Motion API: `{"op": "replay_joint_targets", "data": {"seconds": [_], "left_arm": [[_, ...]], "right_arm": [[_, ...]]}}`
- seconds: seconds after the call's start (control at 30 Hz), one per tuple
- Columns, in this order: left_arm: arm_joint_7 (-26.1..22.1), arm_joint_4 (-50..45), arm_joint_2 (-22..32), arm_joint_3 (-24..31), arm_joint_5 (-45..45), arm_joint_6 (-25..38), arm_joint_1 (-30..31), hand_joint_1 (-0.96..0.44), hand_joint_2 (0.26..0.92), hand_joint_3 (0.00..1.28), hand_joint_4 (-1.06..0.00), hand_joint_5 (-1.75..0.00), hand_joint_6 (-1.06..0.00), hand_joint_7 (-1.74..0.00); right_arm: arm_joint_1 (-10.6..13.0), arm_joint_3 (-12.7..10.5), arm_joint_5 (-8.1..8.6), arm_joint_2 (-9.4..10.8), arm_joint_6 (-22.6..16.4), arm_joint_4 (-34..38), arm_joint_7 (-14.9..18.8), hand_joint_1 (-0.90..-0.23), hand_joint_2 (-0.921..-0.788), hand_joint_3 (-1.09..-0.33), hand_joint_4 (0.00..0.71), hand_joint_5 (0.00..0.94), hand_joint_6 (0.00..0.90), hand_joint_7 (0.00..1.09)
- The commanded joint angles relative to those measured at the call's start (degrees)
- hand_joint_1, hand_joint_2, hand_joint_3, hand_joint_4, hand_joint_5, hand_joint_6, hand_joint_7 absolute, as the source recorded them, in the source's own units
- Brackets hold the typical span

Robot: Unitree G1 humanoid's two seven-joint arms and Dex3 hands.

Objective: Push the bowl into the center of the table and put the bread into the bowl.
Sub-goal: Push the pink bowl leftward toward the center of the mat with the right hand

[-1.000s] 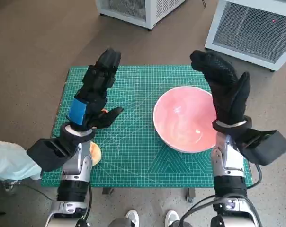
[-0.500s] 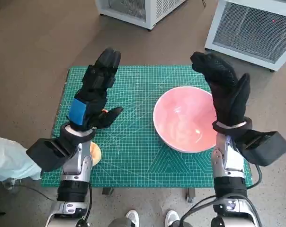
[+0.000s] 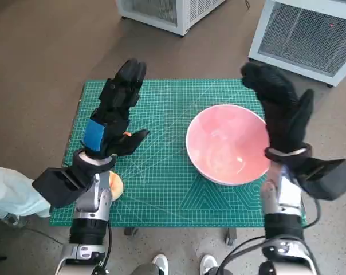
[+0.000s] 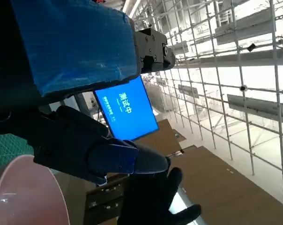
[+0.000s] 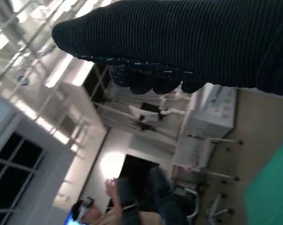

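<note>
Two hands hover with fingers spread and nothing in them: the left hand (image 3: 114, 114) above the surface (image 3: 161, 189), the right hand (image 3: 282, 112) beside the pink bowl (image 3: 224, 146). The bread (image 3: 115, 184) lies near the surface's left front edge.

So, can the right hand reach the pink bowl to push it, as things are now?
Probably yes. The right hand is raised just beside the bowl, on its outer side, holding nothing, and nothing lies between them. The green mat toward the table's middle is bare, so a push that way looks free.
</note>
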Motion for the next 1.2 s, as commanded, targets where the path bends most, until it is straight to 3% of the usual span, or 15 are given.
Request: {"op": "replay_joint_targets", "data": {"seconds": [0.03, 0.3, 0.53, 0.67, 0.93, 1.2], "left_arm": [[0.05, -0.61, 0.06, 0.09, -0.26, -0.23, 0.78, -0.57, 0.921, 0.25, -0.1, 0.0, -0.05, -0.29], [-0.08, -0.12, 0.2, 0.38, -0.46, -0.54, 0.66, -0.57, 0.921, 0.25, -0.1, 0.0, -0.04, -0.3], [-0.13, 0.0, 0.19, 0.44, -0.48, -0.6, 0.62, -0.57, 0.921, 0.25, -0.1, 0.0, -0.04, -0.31], [0.01, 0.7, 0.11, 0.7, -0.41, -1.1, 0.42, -0.57, 0.921, 0.26, -0.1, 0.0, -0.04, -0.31], [0.0, 1.04, 0.17, 0.9, -0.51, -1.22, 0.14, -0.57, 0.921, 0.26, -0.1, 0.0, -0.04, -0.31], [0.16, 0.96, 0.25, 1.06, -0.24, -1.25, 0.02, -0.57, 0.921, 0.25, -0.1, 0.0, -0.04, -0.32]], "right_arm": [[-0.89, -2.5, 0.38, -1.79, -2.47, 6.62, 0.44, -0.663, -0.921, -0.678, 0.24, 0.007, 0.172, 0.4], [-2.63, -5.69, -3.06, -4.67, -7.68, 17.97, -6.81, -0.652, -0.921, -0.746, 0.229, 0.015, 0.169, 0.38], [-3.65, -5.98, -3.83, -5.1, -9.45, 21.06, -7.94, -0.646, -0.921, -0.767, 0.232, 0.014, 0.175, 0.37], [-3.7, -7.71, -4.81, -7.11, -5.65, 29.15, -14.36, -0.612, -0.921, -0.799, 0.218, 0.006, 0.182, 0.37], [-4.5, -9.35, -4.63, -6.23, -0.55, 33.4, -17.61, -0.594, -0.921, -0.803, 0.242, 0.014, 0.224, 0.37], [-5.18, -10.37, -4.63, -4.39, 3.43, 35.09, -18.63, -0.602, -0.921, -0.773, 0.256, 0.011, 0.246, 0.34]]}}
